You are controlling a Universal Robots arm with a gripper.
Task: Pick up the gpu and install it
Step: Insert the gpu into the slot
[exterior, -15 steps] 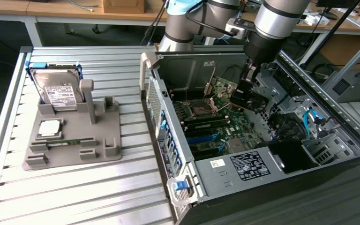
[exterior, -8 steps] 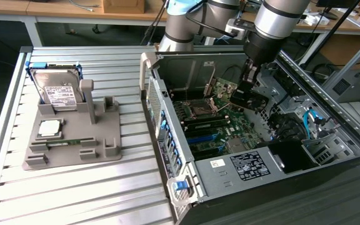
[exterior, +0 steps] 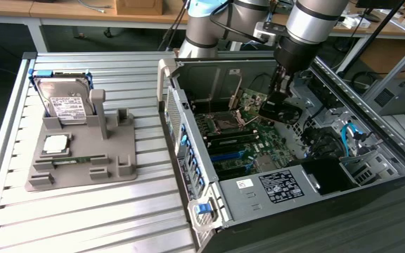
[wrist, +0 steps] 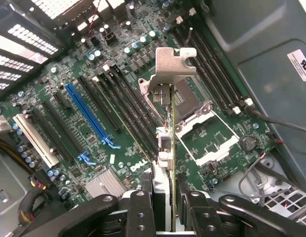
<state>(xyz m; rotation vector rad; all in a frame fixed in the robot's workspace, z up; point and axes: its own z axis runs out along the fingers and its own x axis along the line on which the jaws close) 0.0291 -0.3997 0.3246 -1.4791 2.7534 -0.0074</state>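
**Desk** (exterior: 83, 221), slatted metal, carries two containers.

**1. Grey holder** (exterior: 83, 174), toward the desk edge at the exterior view's left.
- Hard drive (exterior: 65, 103), white label, standing upright in the slot at the holder's far end.
- Square processor chip (exterior: 55, 143), lying flat in a recess at mid-holder.
- Green memory stick (exterior: 79, 159), lying on its edge in a groove just beside the chip.

**2. Computer case** (exterior: 259, 190), side panel off, lying open-side up toward the edge at the exterior view's right.
- Motherboard (wrist: 93, 123) on the case floor, with a blue slot (wrist: 88, 116) and a processor socket (wrist: 190, 98).
- My gripper (wrist: 165, 197), reaching down inside the case, its fingers (wrist: 140, 207) clamped on both faces of the gpu (wrist: 168, 128).
- The gpu stands on edge in my grip, its silvery bracket (wrist: 175, 61) at the end away from me, over the socket area. It appears to hang clear of the board, though I cannot tell for sure.
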